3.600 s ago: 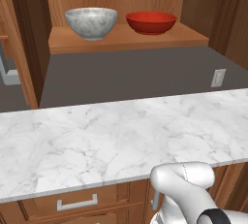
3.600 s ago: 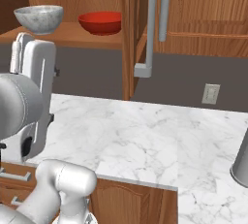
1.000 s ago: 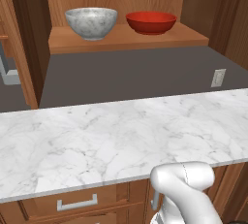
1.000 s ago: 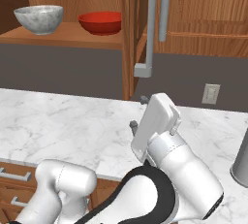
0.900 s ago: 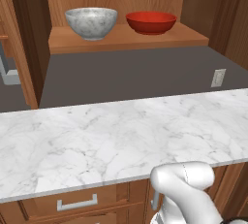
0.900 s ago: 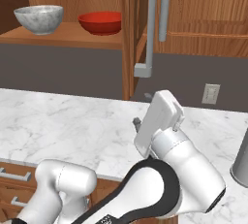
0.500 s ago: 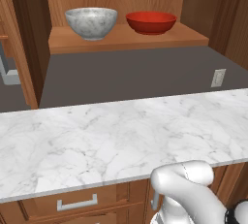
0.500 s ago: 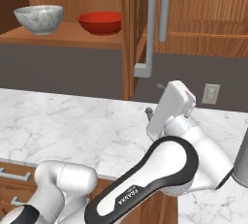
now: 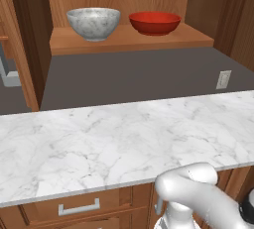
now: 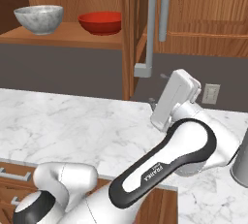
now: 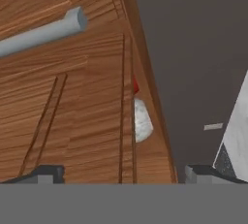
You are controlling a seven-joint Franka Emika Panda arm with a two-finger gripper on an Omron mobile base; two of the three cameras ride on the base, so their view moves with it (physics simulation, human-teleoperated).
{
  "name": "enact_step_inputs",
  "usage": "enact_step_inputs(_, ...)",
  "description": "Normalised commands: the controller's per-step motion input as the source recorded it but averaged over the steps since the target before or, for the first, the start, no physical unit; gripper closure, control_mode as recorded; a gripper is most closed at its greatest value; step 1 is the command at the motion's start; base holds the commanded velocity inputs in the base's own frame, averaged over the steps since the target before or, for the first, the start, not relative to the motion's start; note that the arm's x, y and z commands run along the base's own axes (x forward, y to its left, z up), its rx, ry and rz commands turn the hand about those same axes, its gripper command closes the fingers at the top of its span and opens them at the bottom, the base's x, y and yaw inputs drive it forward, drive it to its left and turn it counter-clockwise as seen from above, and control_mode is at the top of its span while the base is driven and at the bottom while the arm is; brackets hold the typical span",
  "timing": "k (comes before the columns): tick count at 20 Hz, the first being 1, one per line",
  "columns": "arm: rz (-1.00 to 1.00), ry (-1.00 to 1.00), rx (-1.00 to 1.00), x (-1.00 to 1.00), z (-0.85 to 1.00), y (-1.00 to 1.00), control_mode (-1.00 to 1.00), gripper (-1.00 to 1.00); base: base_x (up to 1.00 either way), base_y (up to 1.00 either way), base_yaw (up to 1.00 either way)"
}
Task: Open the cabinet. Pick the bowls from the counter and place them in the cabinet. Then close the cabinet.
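The cabinet stands open above the counter. On its wooden shelf sit both bowls side by side: the marble bowl on the left and the red bowl on the right. My gripper is open and holds nothing. It hovers over the counter, just right of the swung-out right door and below its grey bar handle. The hand view faces that door's panel and handle. Past the door's edge, slivers of the red bowl and marble bowl peek out.
A second grey bar handle hangs on the closed door further right. A wall outlet is behind the hand. A grey cylinder stands at the counter's right end. Drawers with short handles lie under the counter.
The arm has swung to the right over the counter and come down toward the open right door. The gripper stayed open. The bowls have not moved on the shelf.
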Motion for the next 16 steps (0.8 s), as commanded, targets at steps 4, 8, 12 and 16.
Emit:
enact_step_inputs(4,0.18,0.0,0.0,0.44,0.27,-0.04,-1.0,-1.0,0.0,0.0,0.0)
enact_step_inputs(8,0.17,-0.01,0.0,0.43,0.09,-0.32,-1.0,-1.0,0.0,0.0,0.0)
enact_step_inputs(12,0.17,-0.04,0.0,0.27,0.0,-0.22,-1.0,-1.0,0.0,0.0,0.0)
enact_step_inputs(16,0.15,-0.08,0.0,0.05,0.14,0.0,-1.0,-1.0,0.0,0.0,0.0)
